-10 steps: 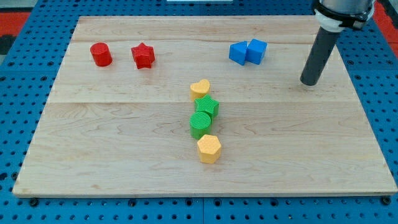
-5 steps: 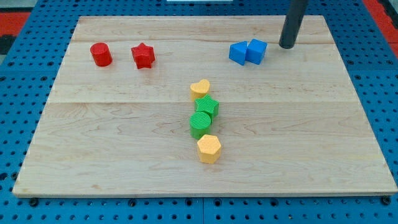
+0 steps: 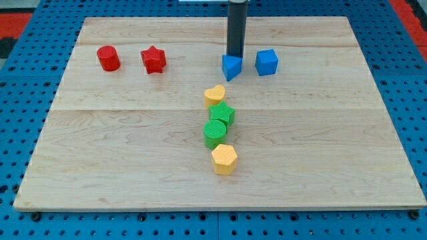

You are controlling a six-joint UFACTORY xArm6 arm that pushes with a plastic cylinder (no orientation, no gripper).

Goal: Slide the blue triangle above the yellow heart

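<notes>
The blue triangle (image 3: 231, 67) lies on the wooden board (image 3: 133, 147), just above and slightly right of the yellow heart (image 3: 215, 94), with a small gap between them. My tip (image 3: 235, 56) touches the triangle's top edge, coming down from the view's top. The blue cube (image 3: 267, 62) sits apart to the triangle's right.
A green star (image 3: 223, 114), a green cylinder (image 3: 215, 133) and a yellow hexagon (image 3: 225, 159) form a column below the heart. A red cylinder (image 3: 108, 58) and a red star (image 3: 153, 59) sit at the upper left.
My tip swept from the right side to the top centre. The blue triangle slid left and down, away from the blue cube, toward the yellow heart. The cube shifted slightly.
</notes>
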